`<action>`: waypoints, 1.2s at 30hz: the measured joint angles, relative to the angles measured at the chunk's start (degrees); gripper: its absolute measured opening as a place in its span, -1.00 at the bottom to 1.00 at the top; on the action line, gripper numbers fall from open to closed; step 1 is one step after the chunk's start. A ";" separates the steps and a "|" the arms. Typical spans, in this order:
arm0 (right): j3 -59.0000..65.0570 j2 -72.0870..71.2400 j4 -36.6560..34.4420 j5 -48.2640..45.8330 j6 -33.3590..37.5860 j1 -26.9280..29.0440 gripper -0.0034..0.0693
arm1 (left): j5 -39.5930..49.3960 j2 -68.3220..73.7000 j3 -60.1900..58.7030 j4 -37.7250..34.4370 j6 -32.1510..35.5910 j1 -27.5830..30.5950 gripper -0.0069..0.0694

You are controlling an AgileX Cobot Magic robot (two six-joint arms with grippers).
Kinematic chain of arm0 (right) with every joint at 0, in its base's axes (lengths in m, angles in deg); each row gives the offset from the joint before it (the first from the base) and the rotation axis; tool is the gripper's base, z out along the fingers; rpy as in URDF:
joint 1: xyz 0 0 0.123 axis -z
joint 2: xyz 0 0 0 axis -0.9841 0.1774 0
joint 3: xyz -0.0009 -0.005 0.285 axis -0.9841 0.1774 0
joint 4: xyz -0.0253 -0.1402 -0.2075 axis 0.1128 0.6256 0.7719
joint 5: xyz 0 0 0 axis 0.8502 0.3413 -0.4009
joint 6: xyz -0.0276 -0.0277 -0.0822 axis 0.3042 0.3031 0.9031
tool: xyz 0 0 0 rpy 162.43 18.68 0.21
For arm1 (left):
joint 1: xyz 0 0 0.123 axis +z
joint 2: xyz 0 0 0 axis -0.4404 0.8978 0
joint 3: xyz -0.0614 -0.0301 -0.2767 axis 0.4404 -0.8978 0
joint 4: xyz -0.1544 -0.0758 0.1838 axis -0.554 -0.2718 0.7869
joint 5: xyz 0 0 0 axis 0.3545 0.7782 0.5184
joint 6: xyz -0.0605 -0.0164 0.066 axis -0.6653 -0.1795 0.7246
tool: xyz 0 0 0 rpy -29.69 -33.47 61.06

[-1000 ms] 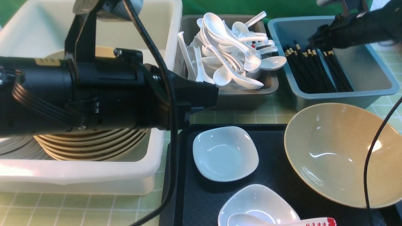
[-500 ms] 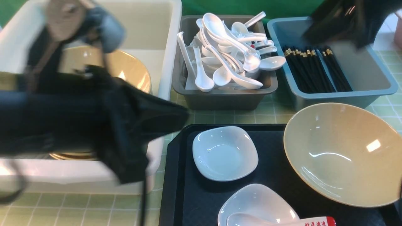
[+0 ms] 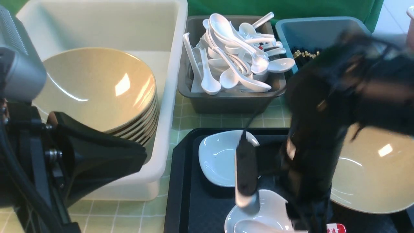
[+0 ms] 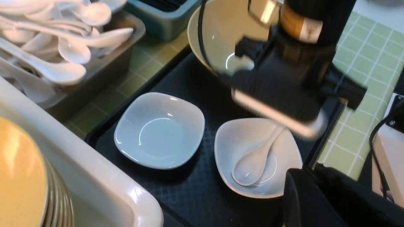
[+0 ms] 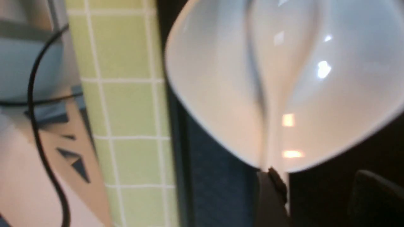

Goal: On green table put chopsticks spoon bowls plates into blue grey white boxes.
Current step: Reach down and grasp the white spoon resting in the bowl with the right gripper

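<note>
Since a second ago the left arm (image 3: 38, 155) has drawn back out of the white box (image 3: 168, 97) to the near-left corner, uncovering the stack of tan bowls (image 3: 93, 87) inside it. The right arm (image 3: 323, 106) has swung from the blue box (image 3: 310, 32), where the chopsticks (image 3: 304, 53) lie, down over the black tray (image 3: 207, 207). Between those 2 boxes the grey box (image 3: 226, 103) is heaped with plain white spoons (image 3: 233, 55). On the tray the far plate (image 4: 159, 130) is empty, while the near plate (image 4: 230, 148) holds the red-marked spoon (image 4: 252, 164), scoop in the dish and handle out over the rim. The loose tan bowl (image 3: 378, 174) sits at the tray's right, and tray and boxes all rest on the green desk (image 3: 129, 216). Trouble would likely come from the spoon's glossy, sloping handle. A pinch set off-centre could let it slip, or lever the light plate and skid it across the tray. A hasty descent could also knock the loose tan bowl close beside the arm, and the heaped grey box may shed a spoon dropped on top. The left gripper (image 4: 315, 195) has its jaws pressed together and holds nothing that shows. The right gripper (image 3: 268, 200), blurred, hovers just above the near plate with its jaws spread, nothing between them, touching nothing as far as I can tell.
</note>
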 joint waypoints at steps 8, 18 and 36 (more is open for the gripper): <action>0.64 6.32 0.21 2.19 -3.62 -0.24 0.25 | -2.17 0.00 0.00 -0.12 -0.05 0.00 -0.82; 0.62 11.26 0.21 6.35 -4.49 -0.24 0.27 | -2.13 0.00 0.00 -0.39 -0.25 0.00 -0.82; -7.38 10.70 -0.08 0.03 -4.26 -0.24 -0.46 | -2.13 0.00 0.00 -0.39 -0.25 0.00 -0.82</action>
